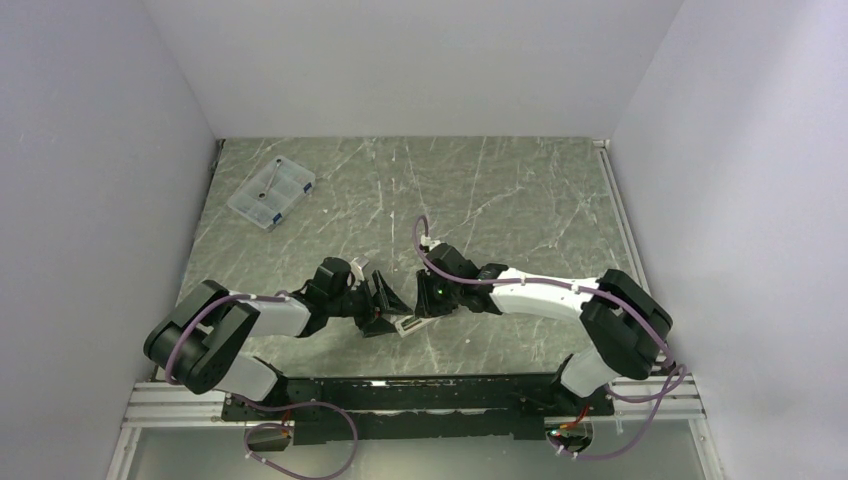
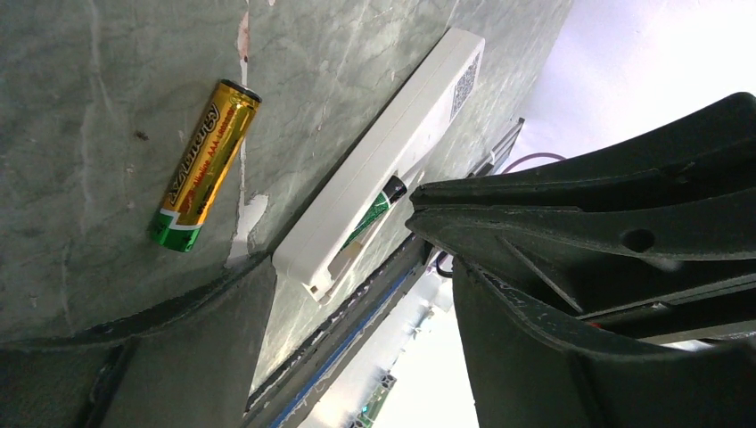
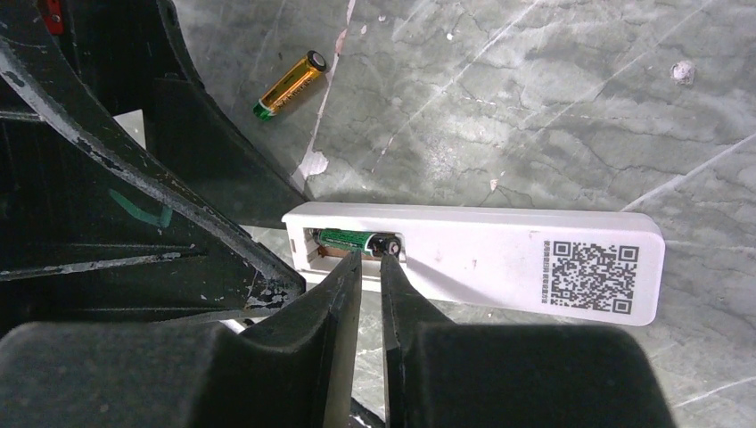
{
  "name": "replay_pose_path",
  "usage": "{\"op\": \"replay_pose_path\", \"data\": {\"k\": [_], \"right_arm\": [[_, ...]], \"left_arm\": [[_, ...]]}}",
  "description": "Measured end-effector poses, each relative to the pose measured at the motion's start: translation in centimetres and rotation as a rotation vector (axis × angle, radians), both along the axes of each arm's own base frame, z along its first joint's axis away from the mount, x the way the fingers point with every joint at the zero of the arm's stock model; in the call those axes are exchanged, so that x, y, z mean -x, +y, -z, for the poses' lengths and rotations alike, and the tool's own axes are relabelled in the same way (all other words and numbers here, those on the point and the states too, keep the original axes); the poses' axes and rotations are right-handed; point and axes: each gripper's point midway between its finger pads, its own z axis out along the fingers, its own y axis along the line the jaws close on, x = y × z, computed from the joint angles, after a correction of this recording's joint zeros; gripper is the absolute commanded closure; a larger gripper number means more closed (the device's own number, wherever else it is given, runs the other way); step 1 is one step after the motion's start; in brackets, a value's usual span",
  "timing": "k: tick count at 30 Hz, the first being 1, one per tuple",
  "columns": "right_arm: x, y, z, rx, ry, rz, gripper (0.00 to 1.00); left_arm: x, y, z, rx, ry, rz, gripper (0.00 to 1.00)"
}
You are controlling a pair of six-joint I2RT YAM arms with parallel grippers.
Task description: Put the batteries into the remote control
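Top external view: the left claw (image 1: 378, 300) stands wide open on the marble worktop (image 1: 500, 190), holding nothing, its fingers straddling the near end of the remote (image 3: 499, 259). The gold battery (image 2: 203, 166) lies loose on the worktop just left of the remote, while the green battery (image 3: 352, 239) sits in its open bay. The right claw (image 3: 372, 259) is nearly closed, tips at that green cell's dark end, gripping nothing.

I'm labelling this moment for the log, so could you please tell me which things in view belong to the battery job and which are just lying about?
Part of the job:
- remote control, lying back up, compartment open
- green battery in the compartment
- gold battery loose on the table
- right claw at the compartment
- left claw

Lying about:
- clear plastic box, far left corner
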Motion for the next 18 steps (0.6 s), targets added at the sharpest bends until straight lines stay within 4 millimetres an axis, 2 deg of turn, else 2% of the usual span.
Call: {"op": "replay_pose_path", "data": {"k": [18], "right_arm": [[0.02, -0.02, 0.63, 0.014, 0.011, 0.000, 0.85]], "left_arm": [[0.06, -0.07, 0.09, -0.002, 0.004, 0.010, 0.21]]}}
